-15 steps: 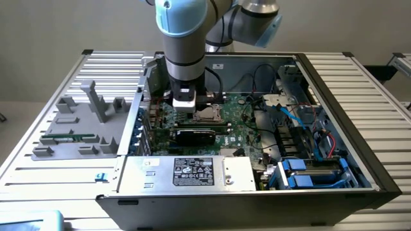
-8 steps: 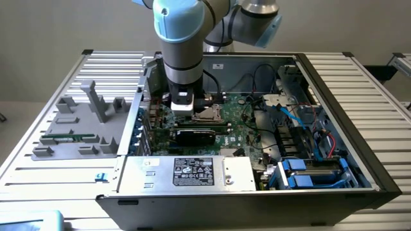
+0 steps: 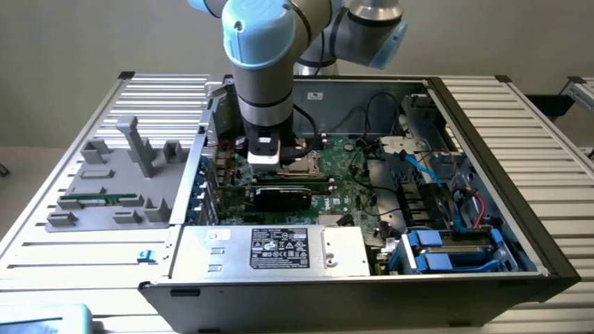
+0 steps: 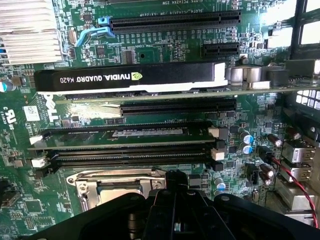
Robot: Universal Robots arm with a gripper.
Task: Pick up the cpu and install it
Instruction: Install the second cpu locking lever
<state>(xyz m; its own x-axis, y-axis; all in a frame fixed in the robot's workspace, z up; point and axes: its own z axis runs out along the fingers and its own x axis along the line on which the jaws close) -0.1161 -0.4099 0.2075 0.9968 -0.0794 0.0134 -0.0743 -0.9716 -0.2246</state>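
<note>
grey plastic parts tray point(image 3: 102, 184) well off the gripper toward the exterior view's left | black gripper point(image 3: 269, 158) low over the motherboard socket, holding nothing | pale silver-beige square cpu point(image 4: 116, 189) in socket just below gripper | black rectangular graphics card point(image 4: 130, 76) beyond

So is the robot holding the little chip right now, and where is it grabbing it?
No, it is holding nothing. The gripper sits low over the socket on the motherboard, and its jaws are shut and empty.
</note>
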